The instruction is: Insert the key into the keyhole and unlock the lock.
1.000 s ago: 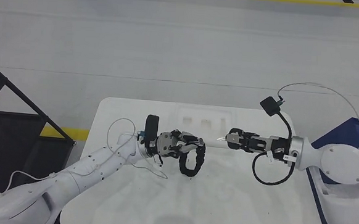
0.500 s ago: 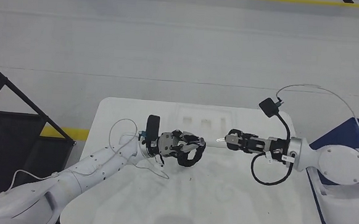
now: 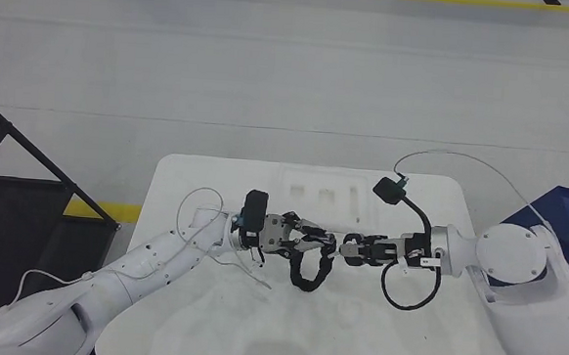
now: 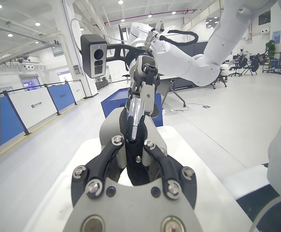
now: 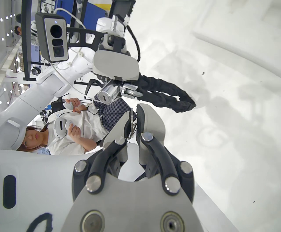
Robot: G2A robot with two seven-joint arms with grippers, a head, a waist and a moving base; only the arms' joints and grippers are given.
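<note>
Grips the lock (image 4: 135, 109) in the closed left gripper (image 4: 133, 136) above the table (image 3: 216, 183). Pinches the key (image 5: 131, 126) in the right gripper (image 5: 132, 111), near the keyhole (image 5: 103, 96) but apart from it.

We see the right fingers (image 5: 151, 123) carry the key (image 5: 131, 123) across the bench (image 3: 374, 320), right up to the lock (image 4: 134, 118) in the left fingers (image 4: 107, 131).

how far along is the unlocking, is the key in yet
Done: the left claw grips the lock, and the right claw pinches the key. In hand: the key sits just short of the keyhole, which shows empty. Left: insert the key and turn it.
</note>
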